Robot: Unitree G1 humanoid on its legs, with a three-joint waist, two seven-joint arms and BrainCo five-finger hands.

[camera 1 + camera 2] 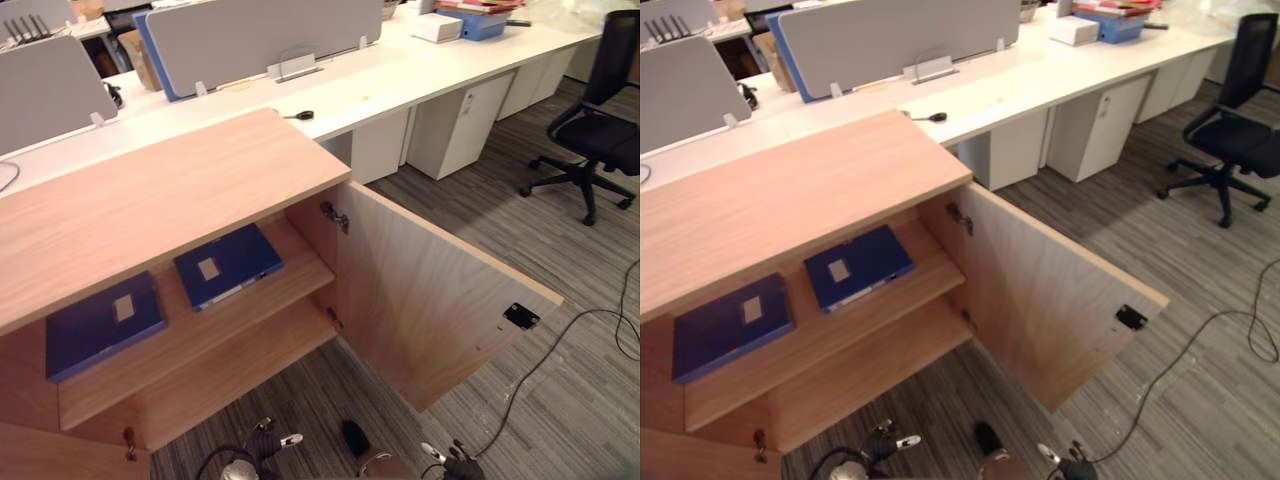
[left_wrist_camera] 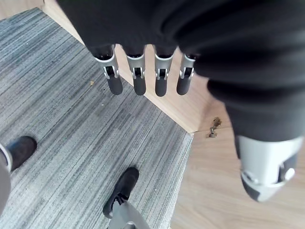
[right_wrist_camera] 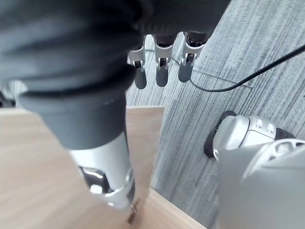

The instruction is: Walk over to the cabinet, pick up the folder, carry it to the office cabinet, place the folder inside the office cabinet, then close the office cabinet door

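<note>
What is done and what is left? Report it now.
Done, apparently: one blue folder and a second blue folder lie on the upper shelf of the office cabinet. In hand: nothing; the left hand and right hand hang open and empty. Left: the cabinet door stands wide open and needs closing.

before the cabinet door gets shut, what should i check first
1. Folders stowed: left folder and right folder lie flat on the shelf: ok.
2. Folders behind the shelf's front edge: right folder ok; left folder sits close to it: cannot tell.
3. Left hand empty, fingers straight: ok.
4. Right hand empty, fingers straight: ok.
5. Cabinet door shut: not ok, it stands wide open.
</note>
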